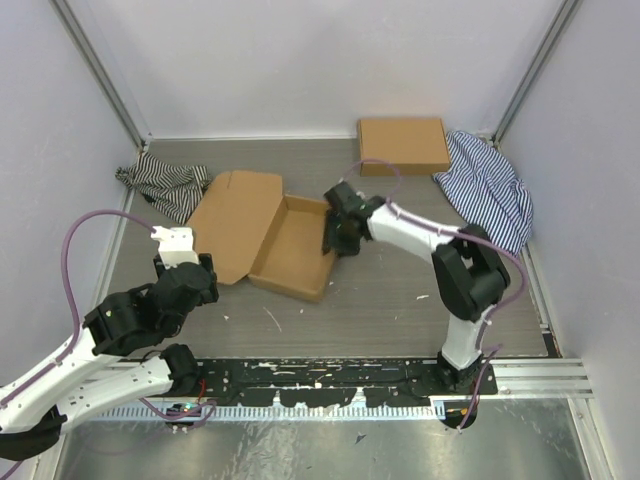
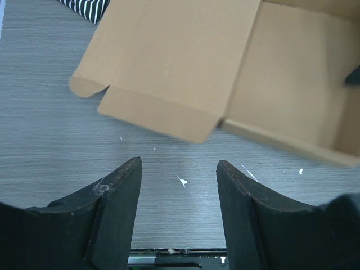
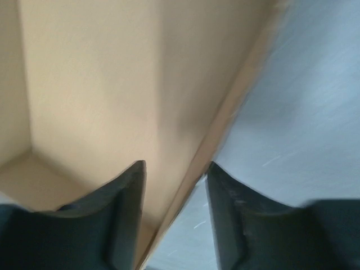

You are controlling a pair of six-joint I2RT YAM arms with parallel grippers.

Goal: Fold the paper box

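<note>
Cardboard right wall of paper box (image 1: 295, 250) is straddled by right gripper (image 1: 332, 240), jaws part-spread, not yet pinching; should be clamped square b4 folding; left gripper (image 2: 179, 166) jaws spread, idle.

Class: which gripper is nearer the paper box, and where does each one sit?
Right. The right gripper straddles the side wall of the paper box. The left gripper hangs over bare table, short of the box.
</note>
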